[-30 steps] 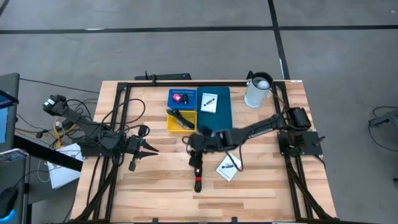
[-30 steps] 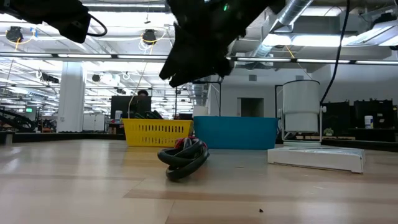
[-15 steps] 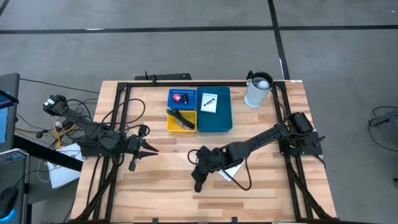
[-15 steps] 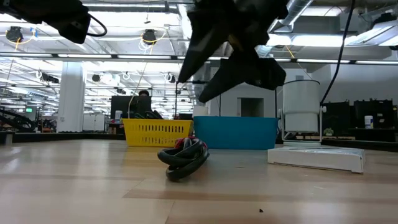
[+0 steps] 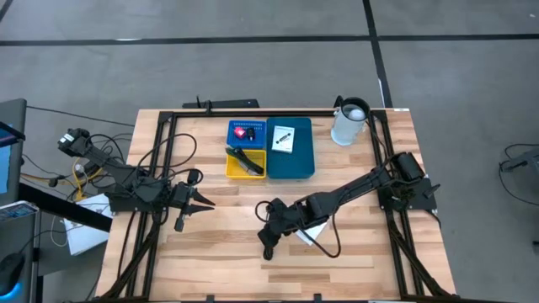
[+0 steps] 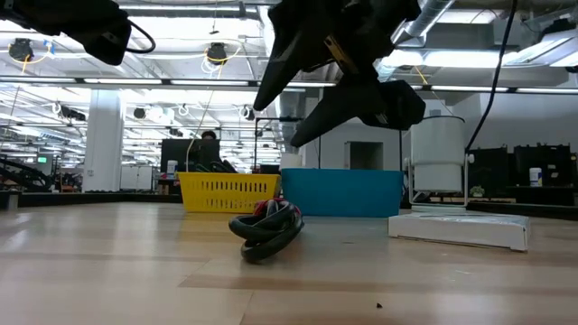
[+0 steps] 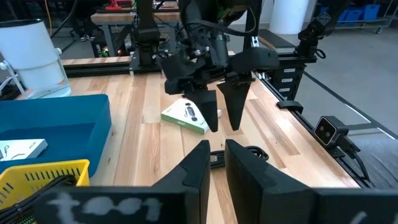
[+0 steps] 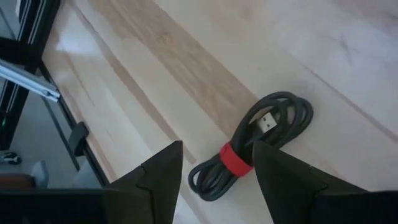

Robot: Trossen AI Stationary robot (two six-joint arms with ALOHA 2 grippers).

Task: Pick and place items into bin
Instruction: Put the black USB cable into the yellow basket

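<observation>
The right pincer [image 8: 214, 171] has swung down toward the bench's front edge and hangs spread above the coiled cable [image 8: 255, 144]; a grab seems next.

Overhead, table-level, 2 wrist views, shared table [image 5: 210, 252].

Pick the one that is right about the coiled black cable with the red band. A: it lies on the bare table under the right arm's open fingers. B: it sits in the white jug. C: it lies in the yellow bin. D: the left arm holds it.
A: the cable lies on the wooden table, seen between the right gripper's spread fingers, untouched.
</observation>
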